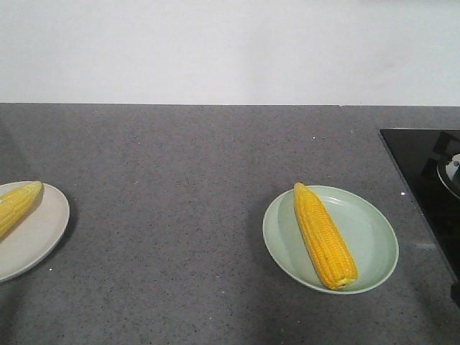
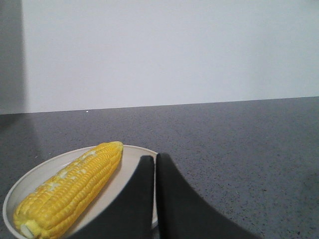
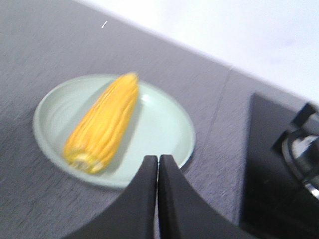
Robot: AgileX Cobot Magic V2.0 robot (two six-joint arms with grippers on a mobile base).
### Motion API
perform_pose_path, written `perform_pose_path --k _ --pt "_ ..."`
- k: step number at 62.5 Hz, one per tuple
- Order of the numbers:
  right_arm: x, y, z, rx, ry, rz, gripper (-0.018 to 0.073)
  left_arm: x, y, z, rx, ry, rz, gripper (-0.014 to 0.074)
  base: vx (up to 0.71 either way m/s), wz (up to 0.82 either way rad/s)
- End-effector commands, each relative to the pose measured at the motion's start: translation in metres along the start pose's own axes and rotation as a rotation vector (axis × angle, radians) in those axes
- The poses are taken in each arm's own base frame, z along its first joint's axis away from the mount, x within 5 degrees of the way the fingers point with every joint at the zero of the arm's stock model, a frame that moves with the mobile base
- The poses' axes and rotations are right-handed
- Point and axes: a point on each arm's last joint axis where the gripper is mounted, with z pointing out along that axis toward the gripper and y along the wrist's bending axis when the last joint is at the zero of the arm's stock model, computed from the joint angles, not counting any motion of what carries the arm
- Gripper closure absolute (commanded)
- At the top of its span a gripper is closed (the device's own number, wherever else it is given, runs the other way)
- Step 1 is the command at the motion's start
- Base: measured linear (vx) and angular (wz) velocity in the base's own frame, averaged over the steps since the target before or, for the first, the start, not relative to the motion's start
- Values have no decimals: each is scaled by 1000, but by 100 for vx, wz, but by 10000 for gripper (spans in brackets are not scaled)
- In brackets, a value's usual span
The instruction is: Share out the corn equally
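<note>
Both grippers, left (image 2: 155, 199) and right (image 3: 158, 199), are seen pressed together and empty. One corn cob (image 1: 323, 235) lies on the green plate (image 1: 377, 241), another (image 1: 17, 205) on the white plate (image 1: 50, 230). If cobs remain out of view, a fresh pick is called for; otherwise the sharing appears finished.

Matt speckled stone-like countertop (image 1: 201, 215)

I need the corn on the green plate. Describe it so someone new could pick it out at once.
Find the black stovetop at the grey counter's right edge; just left of it sits a pale green plate. The corn cob lies on it, tip pointing away. The other cob lies on a whitish plate, far left.
</note>
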Motion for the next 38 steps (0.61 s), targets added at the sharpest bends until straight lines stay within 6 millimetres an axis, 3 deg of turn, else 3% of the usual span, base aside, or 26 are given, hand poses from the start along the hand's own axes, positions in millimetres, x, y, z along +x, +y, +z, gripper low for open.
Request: perform_pose_path --k 1,16,38 --pt "-6 -9 -7 147 -217 23 564 -6 1 -1 -14 -83 -15 603 0 0" --pt "31 -9 -1 266 -435 112 564 -6 1 -1 -14 -83 -15 603 0 0" --pt "31 -10 -1 288 -414 139 564 -6 1 -1 -14 -83 -14 603 0 0"
